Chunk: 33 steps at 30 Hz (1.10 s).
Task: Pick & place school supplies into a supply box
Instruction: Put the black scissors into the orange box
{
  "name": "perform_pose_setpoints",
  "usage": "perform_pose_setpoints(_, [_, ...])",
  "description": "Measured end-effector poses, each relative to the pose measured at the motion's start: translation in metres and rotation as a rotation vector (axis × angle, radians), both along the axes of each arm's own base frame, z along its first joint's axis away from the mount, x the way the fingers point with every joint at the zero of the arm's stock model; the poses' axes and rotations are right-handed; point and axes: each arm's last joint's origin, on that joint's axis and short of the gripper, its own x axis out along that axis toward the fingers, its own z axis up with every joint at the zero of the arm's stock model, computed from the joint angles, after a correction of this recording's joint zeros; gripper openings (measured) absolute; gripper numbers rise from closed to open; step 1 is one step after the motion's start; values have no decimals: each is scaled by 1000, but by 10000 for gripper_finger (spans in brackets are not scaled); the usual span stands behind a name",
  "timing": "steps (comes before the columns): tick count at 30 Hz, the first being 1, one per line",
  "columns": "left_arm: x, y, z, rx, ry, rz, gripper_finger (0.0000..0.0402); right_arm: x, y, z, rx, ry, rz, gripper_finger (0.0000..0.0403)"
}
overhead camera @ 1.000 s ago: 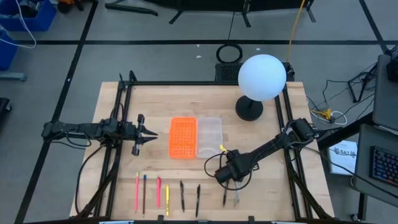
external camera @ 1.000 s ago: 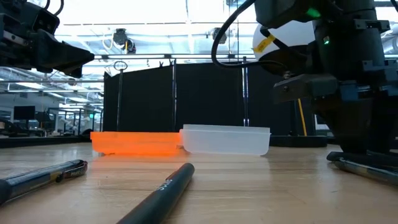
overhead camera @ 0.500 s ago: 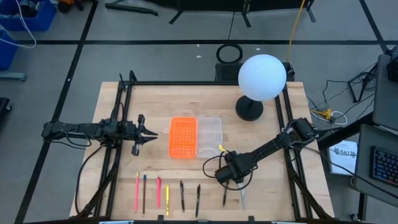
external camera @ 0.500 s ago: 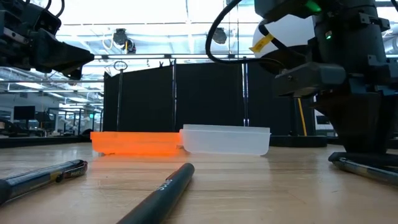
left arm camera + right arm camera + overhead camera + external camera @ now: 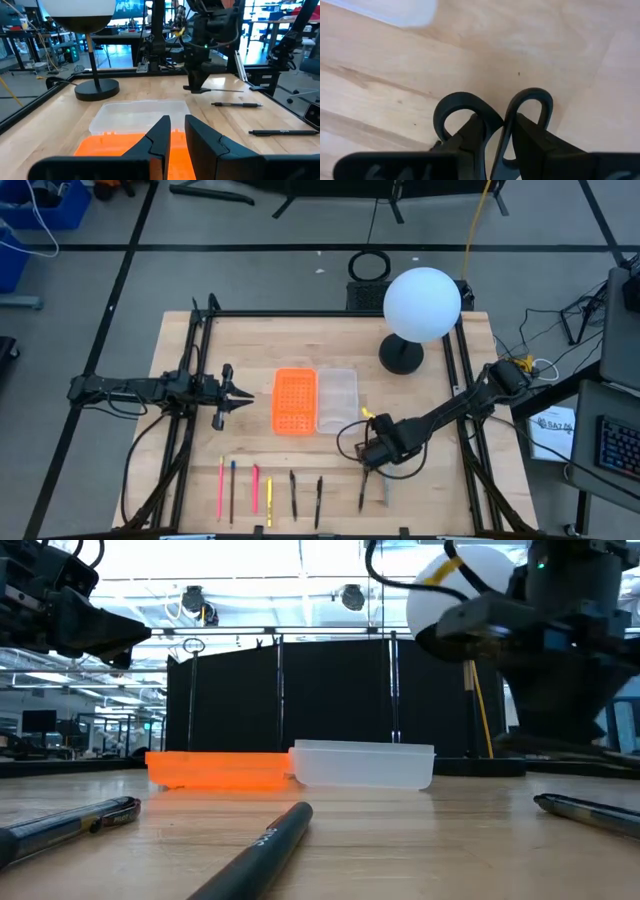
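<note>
right gripper [image 5: 371, 463] clamps scissors [image 5: 492, 117] by black handles, fingers pinched through loops; vs 1 s back it's lifted off table, blade end hanging down toward front edge; grasp looks done, carry to clear box [image 5: 337, 400] is next, judging by pose; box empty, just beside orange tray [image 5: 294, 401]; pens [image 5: 270, 492] lie in row near front edge; left gripper [image 5: 238, 395] hovers left of tray, unmoved, fingers near-shut, holding nothing
</note>
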Motion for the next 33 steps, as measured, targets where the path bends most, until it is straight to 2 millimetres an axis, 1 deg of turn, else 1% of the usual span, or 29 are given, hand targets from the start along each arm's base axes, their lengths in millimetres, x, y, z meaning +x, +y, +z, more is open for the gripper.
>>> perform_pose_setpoints(3, [0,0,0,0,0,0,67,3,-2,11,-9,-87,-1,74])
perform_pose_setpoints(6, [0,0,0,1,0,1,67,9,-10,19,-15,-160,-1,74])
perform_pose_setpoints(10, [0,0,1,22,-14,0,67,26,-37,36,-15,-305,-1,74])
perform_pose_setpoints(15, [0,0,3,25,-30,0,67,50,-72,49,-53,-457,31,74])
perform_pose_setpoints(17, [0,0,3,34,-31,0,67,56,-89,54,-57,-469,23,74])
perform_pose_setpoints(20, [0,0,3,65,-36,0,67,59,-118,56,-52,-454,-8,74])
perform_pose_setpoints(24, [0,0,3,100,-39,0,67,62,-149,65,-16,-463,-16,74])
perform_pose_setpoints(29, [0,0,3,129,-42,13,67,64,-179,73,-66,-431,-16,74])
perform_pose_setpoints(31, [0,1,3,134,-42,30,67,67,-187,75,-73,-431,-31,74])
perform_pose_setpoints(33, [0,1,3,134,-41,46,67,65,-192,72,-53,-393,-23,74])
